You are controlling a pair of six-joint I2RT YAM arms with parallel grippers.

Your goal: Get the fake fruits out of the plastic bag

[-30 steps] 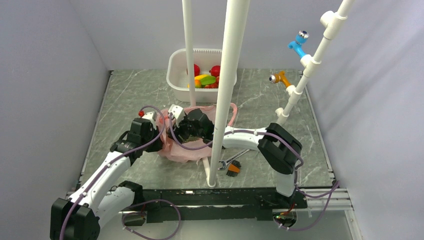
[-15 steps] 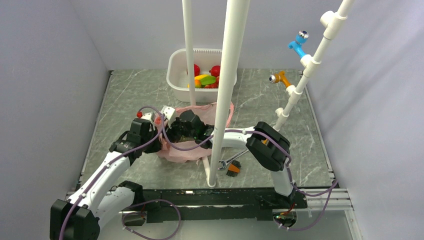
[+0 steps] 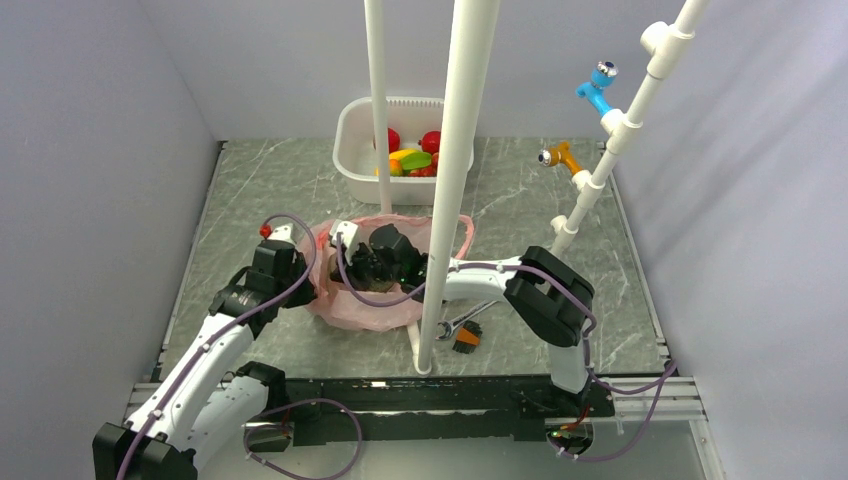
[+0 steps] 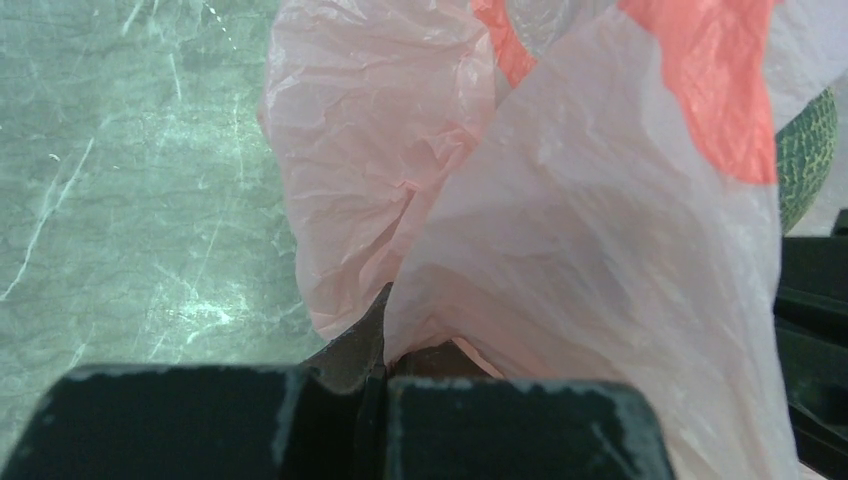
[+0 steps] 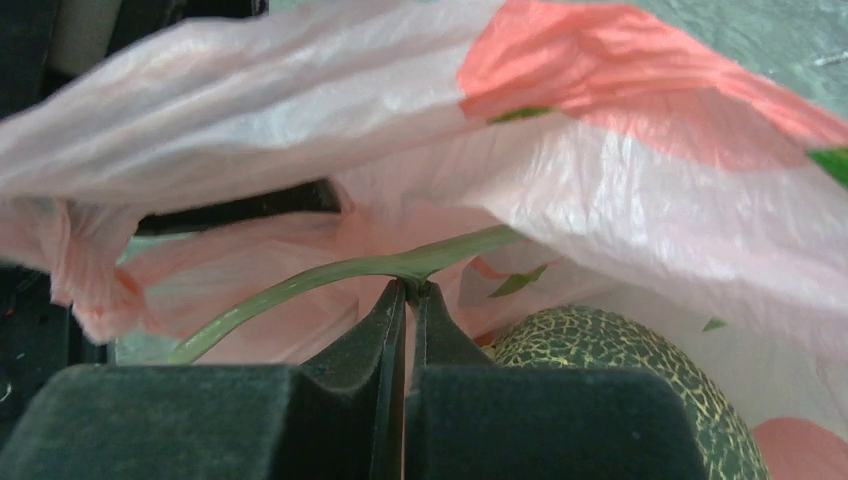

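The pink plastic bag (image 3: 372, 302) lies mid-table with its mouth spread. My left gripper (image 3: 312, 262) is shut on the bag's left rim; in the left wrist view the film (image 4: 560, 250) bunches out of the closed left gripper (image 4: 385, 365). My right gripper (image 5: 411, 290) reaches into the bag and is shut on the thin green stem of a melon (image 5: 340, 272). The dull-green netted melon (image 5: 620, 370) sits inside the bag just right of those fingers, and its edge shows in the left wrist view (image 4: 805, 150). More fake fruits (image 3: 412, 160), red, yellow and green, lie in the white tub (image 3: 345, 140).
A thick white pole (image 3: 450, 200) stands in front of the bag and hides part of it; a thinner one (image 3: 378, 100) rises by the tub. A silver wrench and an orange-and-black brush lie near the pole's foot. A white pipe with orange (image 3: 560, 157) and blue (image 3: 597, 85) fittings stands right.
My right gripper has shut on the melon's stem inside the bag. The left arm has drawn left with the rim, and the bag's mouth now stands wider.
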